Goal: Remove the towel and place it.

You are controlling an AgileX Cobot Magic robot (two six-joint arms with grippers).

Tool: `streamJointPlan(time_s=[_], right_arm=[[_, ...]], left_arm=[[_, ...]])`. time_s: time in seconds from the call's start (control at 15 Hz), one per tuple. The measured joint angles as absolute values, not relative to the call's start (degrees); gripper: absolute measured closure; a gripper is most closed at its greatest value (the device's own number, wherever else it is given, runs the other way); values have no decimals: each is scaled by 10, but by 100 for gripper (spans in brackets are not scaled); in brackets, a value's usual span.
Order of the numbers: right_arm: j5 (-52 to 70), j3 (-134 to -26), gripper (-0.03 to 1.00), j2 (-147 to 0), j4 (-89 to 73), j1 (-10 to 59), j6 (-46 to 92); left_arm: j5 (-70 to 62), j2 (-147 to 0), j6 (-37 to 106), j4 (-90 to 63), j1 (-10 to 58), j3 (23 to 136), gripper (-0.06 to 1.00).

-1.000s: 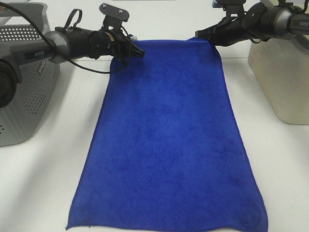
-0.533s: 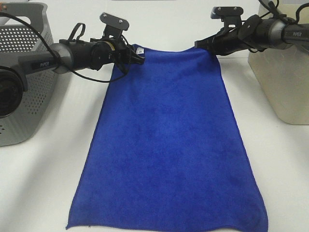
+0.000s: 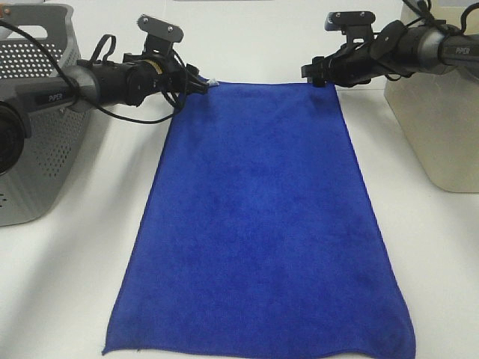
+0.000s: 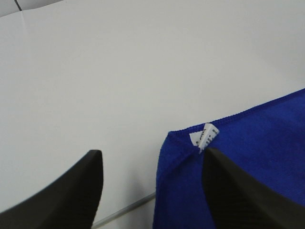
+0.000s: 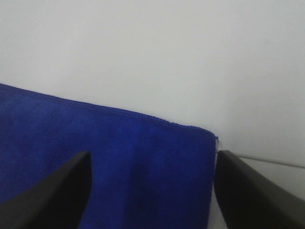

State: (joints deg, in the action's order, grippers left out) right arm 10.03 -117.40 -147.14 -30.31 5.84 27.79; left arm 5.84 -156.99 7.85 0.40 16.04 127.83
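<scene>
The royal-blue towel (image 3: 258, 224) lies flat on the white table, stretching from the far middle to the front edge. Its white tag (image 3: 213, 82) sits at the far left corner. My left gripper (image 3: 196, 84) is open just left of that corner. In the left wrist view the gripper (image 4: 152, 191) has its fingers wide apart, with the tagged towel corner (image 4: 205, 136) beside one finger. My right gripper (image 3: 320, 73) is open over the far right corner. In the right wrist view the gripper (image 5: 150, 191) has the towel's edge (image 5: 119, 157) lying between its spread fingers.
A grey perforated basket (image 3: 37, 134) stands at the left, under my left arm. A beige bin (image 3: 434, 120) stands at the right edge. White table (image 3: 419, 254) shows on both sides of the towel.
Both grippers held the towel's far corners raised; they have opened and let go. The far edge has dropped flat on the table. My left gripper has drawn back to the left.
</scene>
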Motion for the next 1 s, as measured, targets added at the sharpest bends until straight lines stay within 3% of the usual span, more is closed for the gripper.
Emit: streamJointPlan(time_s=[0.4,0.8,1.0], right_arm=[[244,-1174,26,-1395,-298,58,280],[576,-1174,26,-1240,-235,58,160],[677,-1174,26,-1139,-144,58,84]], left_arm=[[-14,-1498,99,5,160,1278,32],[-471,-1311,65,9,160,1278,25],[-638,-1239,44,31,134,1282,23]])
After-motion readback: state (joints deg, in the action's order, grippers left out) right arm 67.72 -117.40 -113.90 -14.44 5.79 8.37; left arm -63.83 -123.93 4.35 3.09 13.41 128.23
